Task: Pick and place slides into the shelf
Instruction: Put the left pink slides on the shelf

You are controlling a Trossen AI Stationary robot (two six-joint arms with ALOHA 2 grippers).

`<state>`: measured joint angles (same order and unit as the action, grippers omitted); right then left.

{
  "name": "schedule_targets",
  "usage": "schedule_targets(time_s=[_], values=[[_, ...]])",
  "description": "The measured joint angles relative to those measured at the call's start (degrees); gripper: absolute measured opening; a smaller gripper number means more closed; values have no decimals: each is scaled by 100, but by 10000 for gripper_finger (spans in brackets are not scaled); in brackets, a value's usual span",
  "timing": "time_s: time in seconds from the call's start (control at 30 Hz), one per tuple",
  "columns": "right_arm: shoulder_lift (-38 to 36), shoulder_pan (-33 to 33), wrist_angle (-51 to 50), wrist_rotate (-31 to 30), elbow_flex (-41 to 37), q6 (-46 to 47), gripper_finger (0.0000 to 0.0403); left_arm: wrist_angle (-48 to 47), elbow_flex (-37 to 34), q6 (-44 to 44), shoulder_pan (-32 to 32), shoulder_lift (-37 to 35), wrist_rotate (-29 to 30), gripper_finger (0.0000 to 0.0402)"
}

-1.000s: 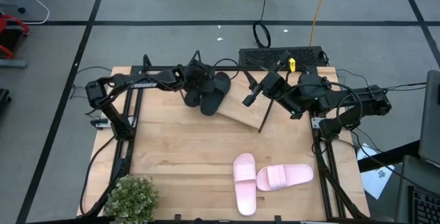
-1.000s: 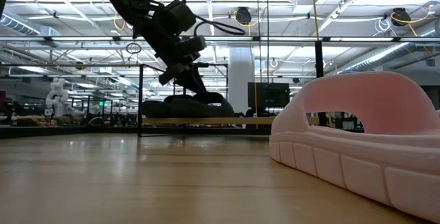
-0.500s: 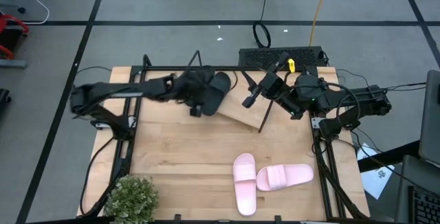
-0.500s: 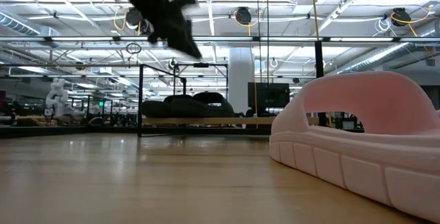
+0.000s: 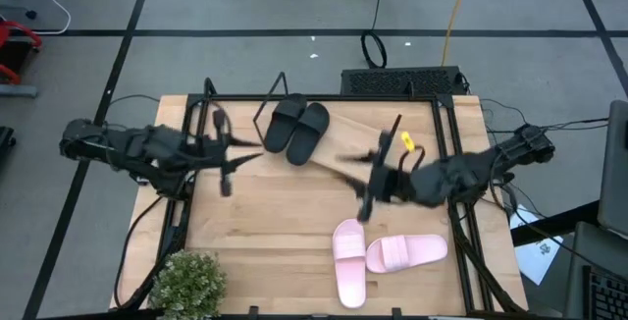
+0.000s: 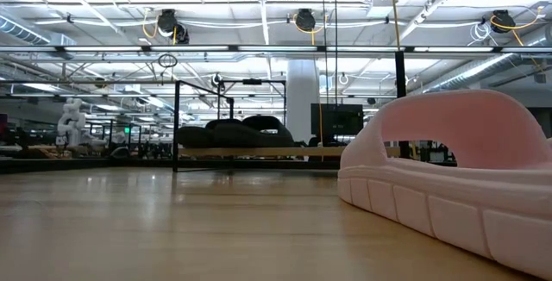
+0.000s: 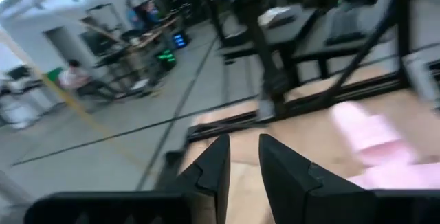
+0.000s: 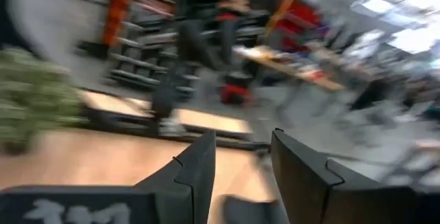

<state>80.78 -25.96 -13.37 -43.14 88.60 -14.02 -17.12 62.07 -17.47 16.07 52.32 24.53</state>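
Observation:
Two black slides (image 5: 299, 129) lie side by side on the far left part of the slanted wooden shelf (image 5: 331, 159); the low view shows these black slides (image 6: 233, 132) resting on the shelf board (image 6: 259, 152). Two pink slides (image 5: 348, 261) (image 5: 405, 253) lie on the table near its front edge, touching at one end. My left gripper (image 5: 228, 158) hangs open over the table's left part, clear of the black slides. My right gripper (image 5: 368, 183) is open above the shelf's near edge, between shelf and pink slides. Both wrist views show nothing between the fingers (image 7: 220, 165) (image 8: 203, 162).
A small potted plant (image 5: 186, 281) stands at the table's near left corner. A black frame of rods (image 5: 324, 97) runs along the far edge and both sides. Bare wood lies between the shelf and the pink slides, and on the left.
My left gripper has drawn back from the black slides on the shelf, going up and toward the table's left edge while turning. My right gripper has swung from the shelf's far right end toward the near edge and the pink slides. The black slides stay on the shelf.

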Motion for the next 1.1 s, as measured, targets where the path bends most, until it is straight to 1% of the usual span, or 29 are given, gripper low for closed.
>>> schedule_targets(time_s=[0.07,0.2,0.37,0.47,0.53,0.63,0.73,0.77,0.87,0.97,1.1], values=[[187,-186,-37,156,2,529,130,20,-1,229,257,-50,15,86],[639,-517,-284,222,2,1480,130,-16,-6,601,677,17,88,86],[1190,-636,-902,890,2,2633,130,-133,-7,1012,998,344,113,86],[1445,-640,-1430,1464,-1,3265,130,-117,-8,1143,1118,550,167,86],[1568,-640,-1704,2012,-2,3652,130,-121,-8,1268,1188,685,268,86],[1664,-640,-2203,3024,-2,4277,130,-118,-8,1469,1252,839,554,86],[1667,-685,-2618,3662,-2,5062,130,-114,-8,1675,1305,927,812,86],[1664,-718,-2683,3752,-2,5277,130,-112,-8,1738,1311,952,861,86],[1664,-902,-2855,3714,0,5659,130,-103,-8,1993,1326,1007,922,86],[1671,-1103,-3024,3718,0,5921,130,-110,-8,2327,1374,1031,922,86],[1808,-1284,-3301,3634,2,6131,130,-104,-8,2406,1460,1033,924,86]])
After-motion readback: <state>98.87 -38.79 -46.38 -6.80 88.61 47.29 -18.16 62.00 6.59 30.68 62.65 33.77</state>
